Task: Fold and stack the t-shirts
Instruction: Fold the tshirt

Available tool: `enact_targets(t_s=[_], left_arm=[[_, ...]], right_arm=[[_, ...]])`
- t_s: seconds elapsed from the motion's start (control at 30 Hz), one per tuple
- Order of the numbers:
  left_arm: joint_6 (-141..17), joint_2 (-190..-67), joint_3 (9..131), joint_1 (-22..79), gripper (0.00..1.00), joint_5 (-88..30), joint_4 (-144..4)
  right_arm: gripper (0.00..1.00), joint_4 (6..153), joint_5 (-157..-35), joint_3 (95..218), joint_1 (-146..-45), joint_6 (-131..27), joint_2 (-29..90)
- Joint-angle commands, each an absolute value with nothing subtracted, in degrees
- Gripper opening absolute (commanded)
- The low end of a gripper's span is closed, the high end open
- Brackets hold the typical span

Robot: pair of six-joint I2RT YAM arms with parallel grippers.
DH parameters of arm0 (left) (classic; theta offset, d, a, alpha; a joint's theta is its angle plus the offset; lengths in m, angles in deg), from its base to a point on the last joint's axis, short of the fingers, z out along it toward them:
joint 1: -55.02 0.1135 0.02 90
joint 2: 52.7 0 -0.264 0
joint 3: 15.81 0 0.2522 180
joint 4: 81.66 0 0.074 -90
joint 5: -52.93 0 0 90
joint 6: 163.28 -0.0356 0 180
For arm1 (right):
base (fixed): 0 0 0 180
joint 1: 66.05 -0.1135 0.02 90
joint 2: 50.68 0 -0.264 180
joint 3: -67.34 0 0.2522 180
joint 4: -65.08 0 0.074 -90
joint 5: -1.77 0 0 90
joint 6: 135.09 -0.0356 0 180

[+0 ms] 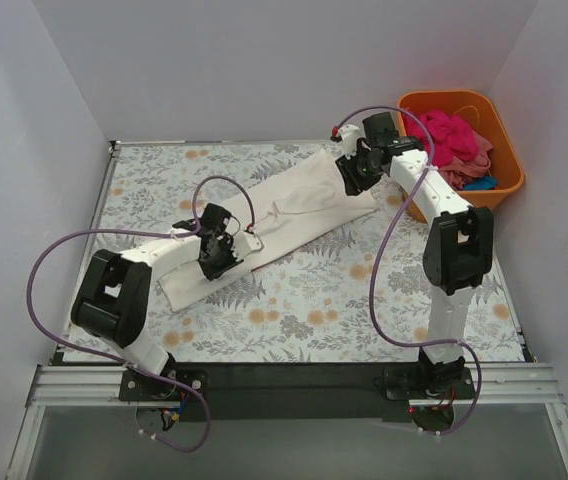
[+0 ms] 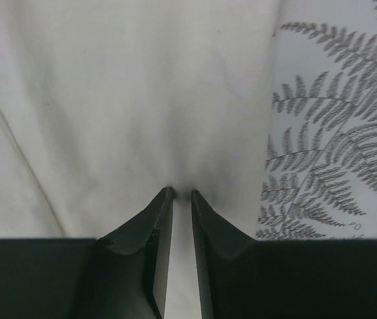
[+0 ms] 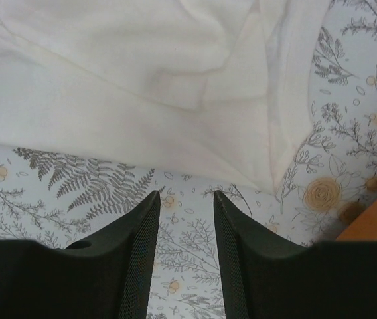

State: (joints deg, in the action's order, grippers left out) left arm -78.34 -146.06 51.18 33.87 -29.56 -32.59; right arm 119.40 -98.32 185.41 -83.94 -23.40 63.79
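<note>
White t-shirt (image 1: 299,210), a long strip across the table (image 1: 314,300), looks soft, light & limp to us, best gripped at corners, w/ left gripper (image 2: 180,193) pinching its cloth, right gripper (image 3: 185,194) spread just beside its edge.

On the table (image 1: 294,320), across the middle, a shirt (image 1: 299,210), stretched long from 8 o'clock to 2 o'clock. At its 8 o'clock end, on top of the cloth, the left gripper (image 2: 182,194), tips pinched into the shirt. At the 2 o'clock end, the right gripper (image 3: 185,196), tips apart, over bare table, just beside the shirt's edge. At the table's 2 o'clock corner, a tub (image 1: 512,183), near the shirt's 2 o'clock end. Inside the tub, a pile of shirts (image 1: 454,140). Between tub and shirt, the right arm.
</note>
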Motion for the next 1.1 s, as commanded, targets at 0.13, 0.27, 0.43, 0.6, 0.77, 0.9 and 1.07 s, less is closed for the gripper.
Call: enact_targets(t_s=[0.13, 0.27, 0.43, 0.6, 0.77, 0.9, 1.07], left_arm=[[-63.28, -147.26, 49.52, 9.26, 0.16, -21.1, -26.33], [-53.87, -153.76, 62.86, -0.26, 0.16, -11.44, -24.49], [-48.59, -156.16, 80.55, 1.04, 0.17, -5.61, -23.25], [-44.63, -151.15, 80.66, 12.54, 0.17, 1.59, -26.76], [-39.71, -144.56, 72.92, 23.08, 0.18, 1.34, -33.97], [-36.37, -142.71, 70.46, 29.69, 0.18, -0.41, -36.52], [-32.24, -141.73, 67.91, 38.74, 0.18, -0.33, -40.3]], right_arm=[[0.43, 125.77, -103.7, 183.06, -77.75, -25.32, 59.63], [0.43, 125.77, -103.35, 180.25, -76.95, -24.18, 59.27], [0.39, 125.69, -105.8, 178.84, -77.21, -25.05, 60.76], [0.31, 124.9, -105.72, 179.79, -80.02, -26.54, 65.32], [0.27, 123.05, -102.91, 184.45, -81.43, -29.0, 71.83], [0.26, 122.35, -98.09, 188.5, -82.31, -28.49, 78.93], [0.26, 121.91, -95.52, 197.28, -85.03, -26.9, 86.33]])
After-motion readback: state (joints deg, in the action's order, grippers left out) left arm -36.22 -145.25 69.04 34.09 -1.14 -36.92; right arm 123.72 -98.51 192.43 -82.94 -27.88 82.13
